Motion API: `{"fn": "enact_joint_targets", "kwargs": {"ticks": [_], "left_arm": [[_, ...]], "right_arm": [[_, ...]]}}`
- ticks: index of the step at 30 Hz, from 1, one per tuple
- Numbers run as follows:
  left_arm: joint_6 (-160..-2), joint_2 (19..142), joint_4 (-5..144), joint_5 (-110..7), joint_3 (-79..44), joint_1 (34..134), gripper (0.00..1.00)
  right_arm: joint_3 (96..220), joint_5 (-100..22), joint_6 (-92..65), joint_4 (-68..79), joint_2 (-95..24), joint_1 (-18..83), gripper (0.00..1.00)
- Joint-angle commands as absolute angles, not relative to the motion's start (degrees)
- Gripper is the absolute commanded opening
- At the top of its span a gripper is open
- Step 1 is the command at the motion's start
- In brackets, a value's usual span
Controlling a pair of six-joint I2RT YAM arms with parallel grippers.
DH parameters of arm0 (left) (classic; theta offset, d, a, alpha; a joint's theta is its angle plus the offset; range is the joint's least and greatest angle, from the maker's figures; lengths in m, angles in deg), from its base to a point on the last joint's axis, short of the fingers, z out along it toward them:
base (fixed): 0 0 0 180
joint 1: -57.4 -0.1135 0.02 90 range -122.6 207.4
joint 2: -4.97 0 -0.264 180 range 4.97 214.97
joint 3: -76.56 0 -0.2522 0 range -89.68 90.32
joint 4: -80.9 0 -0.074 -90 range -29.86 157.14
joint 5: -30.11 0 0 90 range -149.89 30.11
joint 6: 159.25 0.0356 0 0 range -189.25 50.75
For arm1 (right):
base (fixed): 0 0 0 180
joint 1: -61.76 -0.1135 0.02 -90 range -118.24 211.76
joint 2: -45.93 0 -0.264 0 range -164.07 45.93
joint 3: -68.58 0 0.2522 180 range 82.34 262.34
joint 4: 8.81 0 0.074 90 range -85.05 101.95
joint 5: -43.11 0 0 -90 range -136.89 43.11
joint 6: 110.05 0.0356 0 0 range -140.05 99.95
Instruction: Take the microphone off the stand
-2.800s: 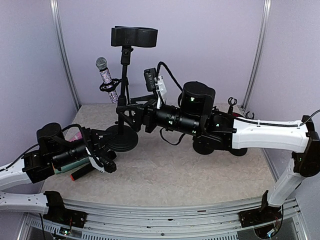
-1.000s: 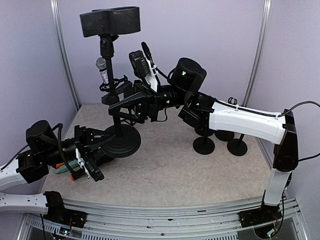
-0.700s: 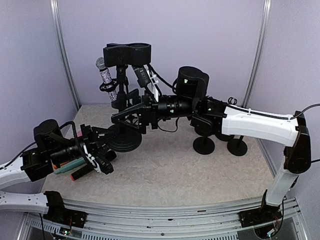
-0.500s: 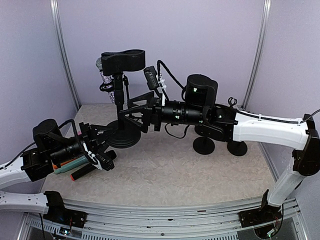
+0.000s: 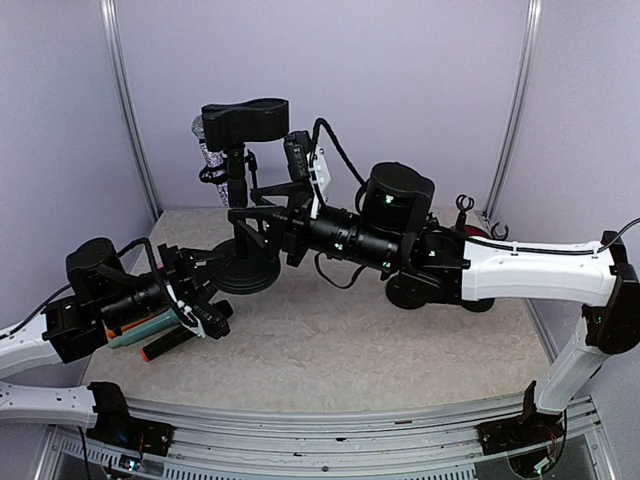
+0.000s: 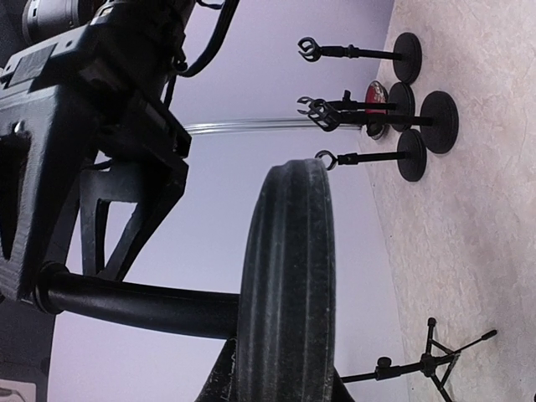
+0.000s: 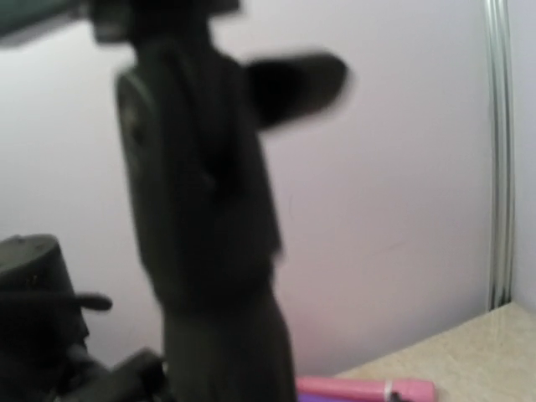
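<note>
The black stand (image 5: 237,195) is held upright in the air at the left, with a wide black holder (image 5: 245,117) on top. The sparkly microphone (image 5: 209,155) sits tilted in a black clip ring left of the pole, its head partly hidden behind the holder. My right gripper (image 5: 243,226) is closing on the stand's pole at mid height. My left gripper (image 5: 200,290) is shut on the rim of the base (image 6: 285,285), whose disc fills the left wrist view edge-on. The right wrist view is blurred and shows the dark stand (image 7: 201,218) and a pink object.
Several small black stands (image 6: 419,126) with empty clips stand at the back right, one by a red thing (image 6: 377,94). A small tripod stand (image 6: 427,364) shows too. Green, pink and orange objects (image 5: 150,340) lie under my left arm. A pink object (image 7: 360,389) lies by the wall.
The stand's holder was higher a second ago, then came down nearer its base. In the last half second my right arm has risen slightly; the stand has barely moved.
</note>
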State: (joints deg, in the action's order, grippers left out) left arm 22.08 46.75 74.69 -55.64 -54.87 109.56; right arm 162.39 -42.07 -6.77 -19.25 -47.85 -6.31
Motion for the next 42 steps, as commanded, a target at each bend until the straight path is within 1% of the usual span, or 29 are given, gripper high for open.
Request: {"fn": "enact_joint_targets", "kwargs": {"ticks": [1,5,8,9,11,12,13,15,16,17,18,23,26,33,37,42], "left_arm": [[22.0,46.2,79.5,-55.9,-54.7,109.4,0.00],[22.5,46.0,78.7,-56.0,-55.0,109.4,0.00],[23.2,45.8,77.9,-55.6,-55.5,109.4,0.00],[23.1,45.9,77.9,-55.5,-55.6,109.4,0.00],[22.9,46.5,77.4,-55.8,-55.6,109.3,0.01],[22.7,47.1,76.5,-56.5,-55.3,109.3,0.07],[22.2,47.8,75.3,-57.4,-54.4,109.2,0.21],[19.8,49.3,73.1,-58.6,-53.0,108.5,0.58],[18.9,50.1,72.0,-59.1,-52.3,107.9,0.80],[18.2,50.9,70.5,-59.7,-51.8,107.3,0.96],[17.5,51.6,69.3,-60.3,-51.3,106.4,0.99],[14.9,53.5,59.0,-58.5,-48.0,99.6,0.99],[13.6,53.6,56.2,-56.8,-47.5,95.0,0.99],[11.0,54.2,50.5,-53.5,-46.2,85.1,0.99],[11.8,53.8,51.6,-51.9,-47.4,80.5,0.99],[9.3,54.7,51.7,-49.1,-46.6,75.0,0.99]], "right_arm": [[167.4,-45.3,-8.7,-19.9,-51.6,-7.5,0.53],[169.9,-46.8,-8.6,-18.4,-53.4,-7.6,0.31],[169.6,-48.1,-9.0,-18.6,-53.2,-7.7,0.10],[169.4,-49.0,-9.3,-18.5,-53.1,-7.7,0.01],[168.6,-51.7,-9.9,-19.0,-52.6,-7.6,0.00],[167.7,-53.6,-10.3,-19.7,-52.3,-7.5,0.00],[166.5,-55.3,-10.9,-20.7,-51.8,-7.3,0.00],[164.0,-59.0,-12.0,-22.5,-51.0,-6.5,0.00],[162.4,-61.4,-12.6,-23.6,-50.7,-5.8,0.00],[160.7,-63.2,-12.9,-24.8,-50.3,-5.0,0.00],[158.5,-64.7,-12.9,-26.5,-50.0,-4.0,0.00],[149.8,-70.6,-13.8,-33.1,-51.5,2.7,0.00],[148.0,-71.5,-14.3,-36.7,-55.0,7.0,0.00],[151.2,-74.3,-18.2,-46.0,-67.5,14.1,0.00],[155.6,-75.7,-19.8,-48.6,-74.2,16.6,0.00],[157.7,-77.6,-20.1,-50.8,-78.9,18.7,0.00]]}}
